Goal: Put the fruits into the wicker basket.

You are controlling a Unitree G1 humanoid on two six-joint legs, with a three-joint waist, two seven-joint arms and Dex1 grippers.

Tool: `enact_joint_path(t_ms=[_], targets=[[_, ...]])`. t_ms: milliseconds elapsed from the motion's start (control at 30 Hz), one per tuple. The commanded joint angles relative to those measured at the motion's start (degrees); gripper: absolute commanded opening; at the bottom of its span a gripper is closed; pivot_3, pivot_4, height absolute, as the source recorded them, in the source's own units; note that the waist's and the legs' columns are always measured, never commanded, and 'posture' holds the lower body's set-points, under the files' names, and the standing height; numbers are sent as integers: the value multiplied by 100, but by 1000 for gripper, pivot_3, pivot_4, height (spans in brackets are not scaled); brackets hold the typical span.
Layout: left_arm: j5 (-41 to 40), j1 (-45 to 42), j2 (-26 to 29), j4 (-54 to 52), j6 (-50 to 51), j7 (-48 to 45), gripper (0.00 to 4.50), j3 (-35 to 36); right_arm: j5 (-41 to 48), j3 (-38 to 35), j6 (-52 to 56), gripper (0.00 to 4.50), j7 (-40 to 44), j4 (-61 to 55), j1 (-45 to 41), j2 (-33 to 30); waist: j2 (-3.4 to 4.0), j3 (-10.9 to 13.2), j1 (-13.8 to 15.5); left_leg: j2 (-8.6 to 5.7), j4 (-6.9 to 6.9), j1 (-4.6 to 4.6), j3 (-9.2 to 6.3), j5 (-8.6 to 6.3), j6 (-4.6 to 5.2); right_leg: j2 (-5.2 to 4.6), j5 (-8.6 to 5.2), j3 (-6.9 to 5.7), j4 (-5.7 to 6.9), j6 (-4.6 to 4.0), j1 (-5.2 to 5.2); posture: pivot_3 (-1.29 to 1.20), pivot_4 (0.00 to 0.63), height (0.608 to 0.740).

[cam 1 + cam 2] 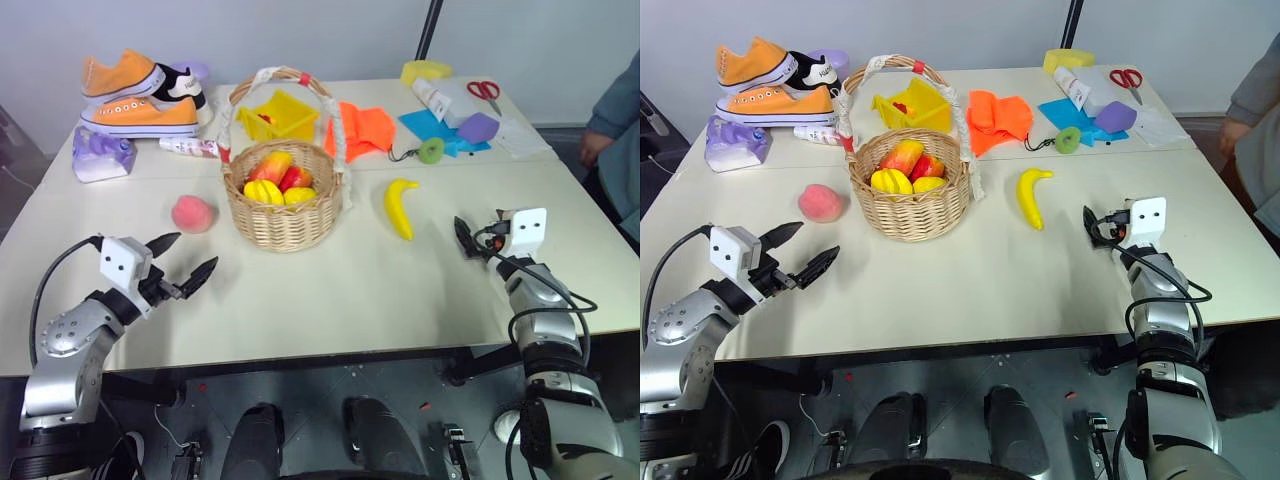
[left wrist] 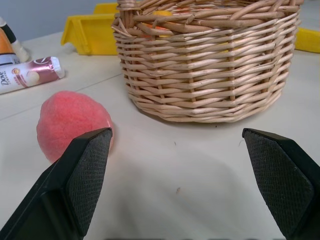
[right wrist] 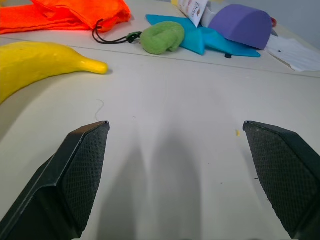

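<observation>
Left pincer (image 1: 185, 258) spread wide, empty, hovering low over the counter (image 1: 330, 300). Peach (image 1: 192, 213) sits on the counter just ahead of it, a bit toward its outer finger, not touching. Basket (image 1: 286, 215) is ahead and to its inner side, upright, near the peach but apart; yellow and red fruit already inside.

Right pincer (image 1: 1092, 226) also spread wide, empty, low over the counter. Banana (image 1: 1031, 196) lies flat ahead of it toward the inner side, near but apart, between this pincer and the basket. Green disc (image 3: 161, 37) on a cord lies further ahead, with orange cloth (image 3: 75, 12), blue sheet (image 3: 200, 36) and purple block (image 3: 240, 25) beyond.
</observation>
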Motion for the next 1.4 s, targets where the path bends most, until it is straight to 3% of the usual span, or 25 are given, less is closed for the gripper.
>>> enact_joint_path(t_ms=[33, 567, 733, 933, 1067, 1233, 1400], targets=[[-62, -48, 8, -105, -120, -101, 4488, 47, 0, -46, -82, 4474, -51, -292, -8, -44, 0, 0, 0, 0, 0, 0, 0, 0, 0, 0, 0, 0, 0, 0, 0, 0, 150, 740], [-269, 104, -336, -595, -188, -351, 4488, -83, 54, 10, -100, 4474, 153, -707, 82, -59, 0, 0, 1, 0, 0, 0, 1, 0, 0, 0, 2, 1, 0, 3, 0, 0, 150, 740], [-273, 174, -337, -639, -143, -436, 4488, -162, 250, 6, 296, 4474, 138, -1602, 448, 63, 0, 0, 11, 0, 0, 0, -1, 0, 0, 1, 4, 0, 0, 7, 0, 0, 150, 740], [-291, 217, -130, -839, -54, -691, 4488, -249, 752, 362, 2029, 4474, 219, -3737, 1164, 162, 3, 0, 9, 1, 0, 0, -1, 0, 0, 0, -1, 1, 1, 0, 0, 0, 150, 740], [-658, 107, 29, -1383, 527, -748, 4488, -387, 591, 942, 3629, 4474, 12, -4662, 896, -38, 3, 0, -3, 2, 2, 2, -1, 0, 0, -1, -1, 2, 5, -2, -1, 0, 150, 740], [-759, 56, 104, -1850, 765, -756, 4488, -562, 398, 1375, 5261, 4474, -470, -4248, -267, 138, 4, -1, 4, 1, 2, 1, -1, 0, 0, -1, -2, 1, 5, -4, -4, 0, 150, 740], [-782, -8, 11, -1976, 827, -582, 4488, -604, 122, 1583, 5509, 4474, -575, -3268, -1012, 224, 3, -1, 28, 0, 0, -6, -4, 0, 0, 0, -2, -3, -4, -4, -6, 0, 150, 740]])
